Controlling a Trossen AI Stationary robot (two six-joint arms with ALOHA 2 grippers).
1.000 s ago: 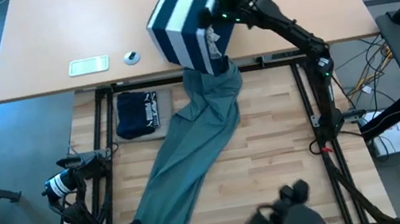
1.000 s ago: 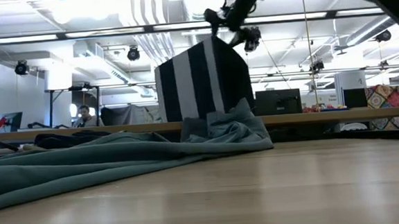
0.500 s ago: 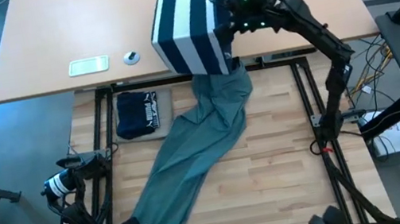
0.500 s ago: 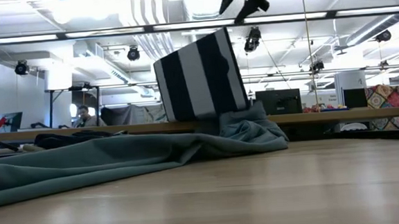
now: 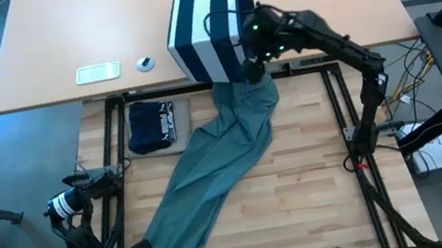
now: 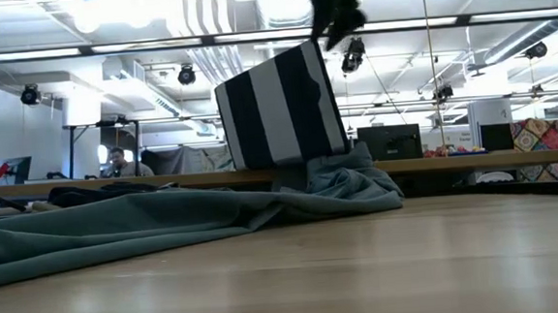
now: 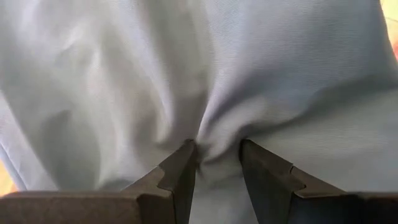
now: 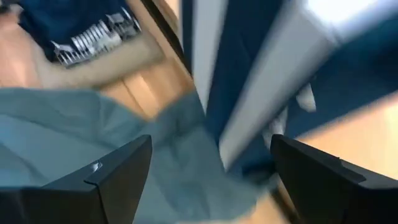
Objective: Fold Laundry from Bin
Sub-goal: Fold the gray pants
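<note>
beside the bin [image 5: 210, 23], right hand [image 5: 253, 70] hovers open above teal garment [image 5: 216, 174].

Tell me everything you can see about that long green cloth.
The green cloth is a large teal-green garment of soft, thin-looking fabric, wrinkled and unfolded. It lies stretched diagonally across the wooden table. Its far end bunches in folds against the base of the tilted striped bin, beside the open right gripper. Its near end is pinched between the fingers of the left gripper at the table's front edge. A navy garment lies apart from it.
</note>
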